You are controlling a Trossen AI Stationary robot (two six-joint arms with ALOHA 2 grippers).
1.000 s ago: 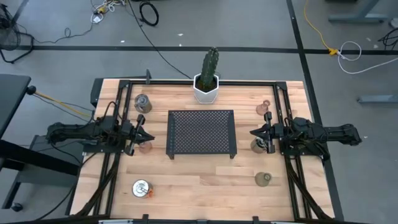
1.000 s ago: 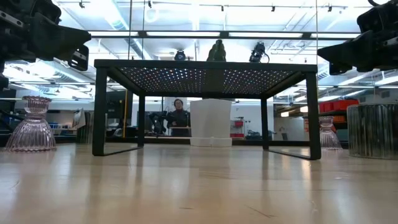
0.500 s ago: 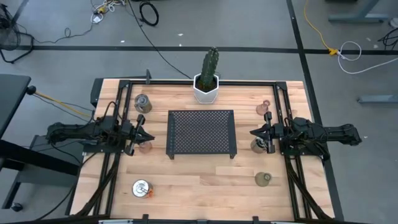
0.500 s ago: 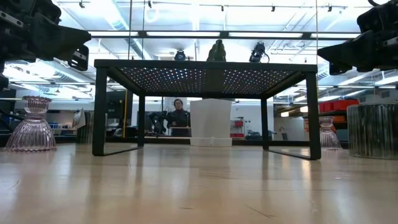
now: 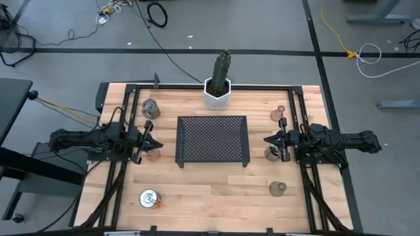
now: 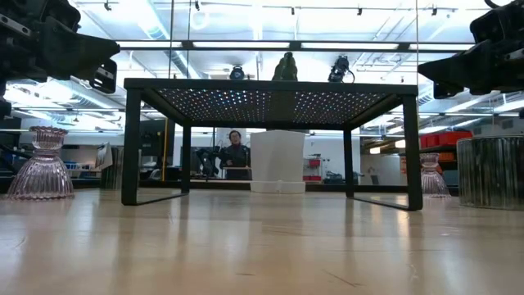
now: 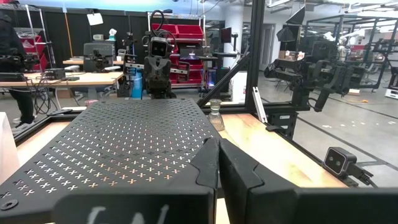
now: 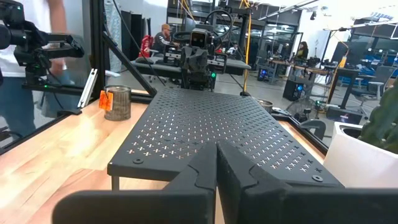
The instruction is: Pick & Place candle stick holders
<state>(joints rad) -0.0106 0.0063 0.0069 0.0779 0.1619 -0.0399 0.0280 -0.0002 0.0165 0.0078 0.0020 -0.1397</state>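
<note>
Several candle stick holders stand upright on the wooden table around the black mesh tray. On the left are a silver one at the far side, a pinkish glassy one and a silver one with an orange tag near the front. On the right are a pinkish one, a silver one and a greenish one. My left gripper hovers shut at the tray's left side. My right gripper hovers shut at its right side.
A white hexagonal pot with a cactus stands at the far edge behind the tray. A black frame runs along the table's sides. Bare wood lies in front of the tray. People show in the room beyond.
</note>
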